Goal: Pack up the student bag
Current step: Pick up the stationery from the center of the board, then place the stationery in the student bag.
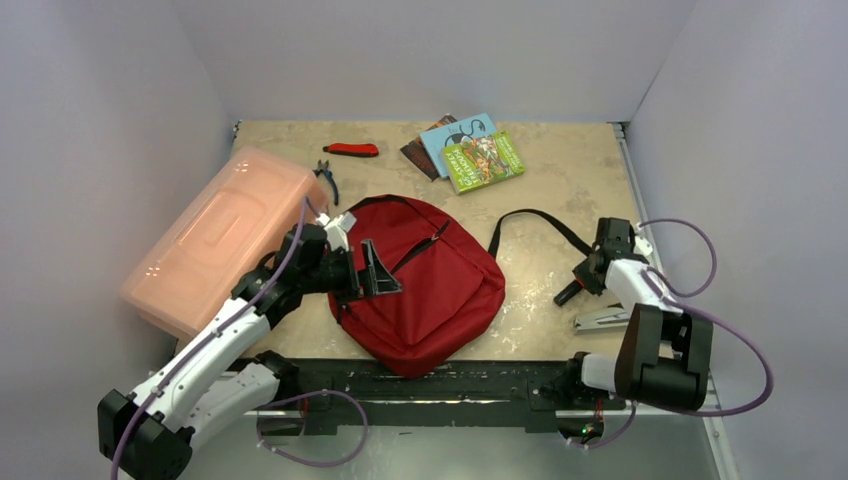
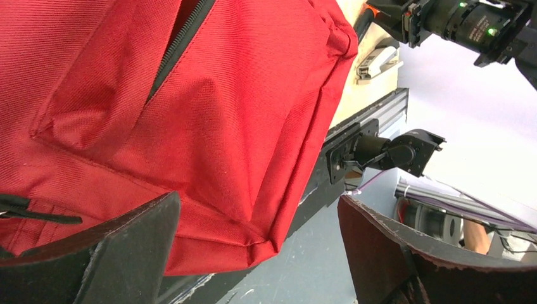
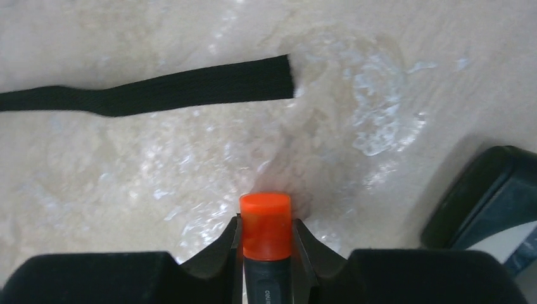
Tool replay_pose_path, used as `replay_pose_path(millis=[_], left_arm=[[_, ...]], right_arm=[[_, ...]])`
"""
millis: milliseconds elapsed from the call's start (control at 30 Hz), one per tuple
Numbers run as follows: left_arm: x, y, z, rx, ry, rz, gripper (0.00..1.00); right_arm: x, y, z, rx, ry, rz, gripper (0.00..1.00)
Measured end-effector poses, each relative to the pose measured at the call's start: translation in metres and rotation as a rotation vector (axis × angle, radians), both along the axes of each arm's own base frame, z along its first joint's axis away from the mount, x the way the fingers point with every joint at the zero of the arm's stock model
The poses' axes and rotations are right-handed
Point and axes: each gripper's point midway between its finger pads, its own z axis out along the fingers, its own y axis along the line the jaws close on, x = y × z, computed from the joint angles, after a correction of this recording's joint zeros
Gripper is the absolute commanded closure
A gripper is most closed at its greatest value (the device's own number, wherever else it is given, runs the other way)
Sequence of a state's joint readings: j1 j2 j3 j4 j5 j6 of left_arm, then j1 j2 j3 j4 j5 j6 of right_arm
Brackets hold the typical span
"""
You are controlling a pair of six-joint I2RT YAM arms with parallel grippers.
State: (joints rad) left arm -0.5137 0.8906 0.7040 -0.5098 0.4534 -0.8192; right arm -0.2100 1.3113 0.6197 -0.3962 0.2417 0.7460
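Red student bag is lying flat. Left gripper is hovering over it, fingers spread wide and empty. Right gripper is pinching an orange-capped marker.

Top camera looks down from behind; close wrist cameras share its backpack and strap.

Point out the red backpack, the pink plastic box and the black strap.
red backpack [image 1: 430, 300], top external view, middle of its front fabric.
pink plastic box [image 1: 215, 240], top external view, middle of its lid.
black strap [image 3: 190, 85], right wrist view, webbing near its cut end.
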Motion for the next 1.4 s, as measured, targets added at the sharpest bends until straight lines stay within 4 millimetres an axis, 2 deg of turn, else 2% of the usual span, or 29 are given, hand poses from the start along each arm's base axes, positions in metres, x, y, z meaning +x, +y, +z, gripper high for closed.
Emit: replay_pose_path(millis=[67,233,367,433,533,633,700,800,867,967,1167,1267,1400], left_arm=[[-0.002,0.004,0.000,0.004,-0.022,0.015,0.05],[-0.001,0.010,0.006,0.009,-0.065,0.038,0.06],[-0.001,0.011,0.010,0.003,-0.082,0.042,0.06],[0.000,0.009,0.013,-0.011,-0.089,0.044,0.07],[0.004,-0.001,0.026,-0.085,-0.114,0.032,0.10],[0.007,-0.012,0.034,-0.163,-0.115,0.016,0.15],[0.009,-0.019,0.036,-0.191,-0.105,0.006,0.19],[0.009,-0.028,0.037,-0.215,-0.088,-0.014,0.24],[0.008,-0.032,0.039,-0.226,-0.089,-0.024,0.27],[0.004,-0.037,0.042,-0.229,-0.106,-0.033,0.36],[0.001,-0.033,0.032,-0.094,-0.155,-0.011,0.50],[0.005,-0.030,0.035,-0.023,-0.198,-0.002,0.57],[0.009,-0.024,0.032,0.046,-0.228,0.023,0.62]], right_arm=[[0.006,0.011,0.006,0.007,-0.046,0.057,1.00],[0.032,0.050,0.035,0.019,-0.182,0.239,1.00],[0.048,0.118,0.062,0.072,-0.258,0.455,1.00],[0.056,0.155,0.088,0.128,-0.342,0.546,1.00],[0.064,0.209,0.137,0.264,-0.517,0.642,1.00],[0.060,0.258,0.171,0.418,-0.631,0.720,1.00],[0.052,0.297,0.186,0.525,-0.667,0.788,1.00],[0.037,0.348,0.200,0.668,-0.690,0.859,1.00],[0.026,0.371,0.203,0.733,-0.688,0.882,1.00],[0.014,0.394,0.204,0.806,-0.673,0.888,1.00],[0.010,0.418,0.193,0.836,-0.598,0.837,1.00],[0.007,0.424,0.188,0.836,-0.571,0.822,1.00],[0.004,0.425,0.183,0.829,-0.545,0.802,1.00]])
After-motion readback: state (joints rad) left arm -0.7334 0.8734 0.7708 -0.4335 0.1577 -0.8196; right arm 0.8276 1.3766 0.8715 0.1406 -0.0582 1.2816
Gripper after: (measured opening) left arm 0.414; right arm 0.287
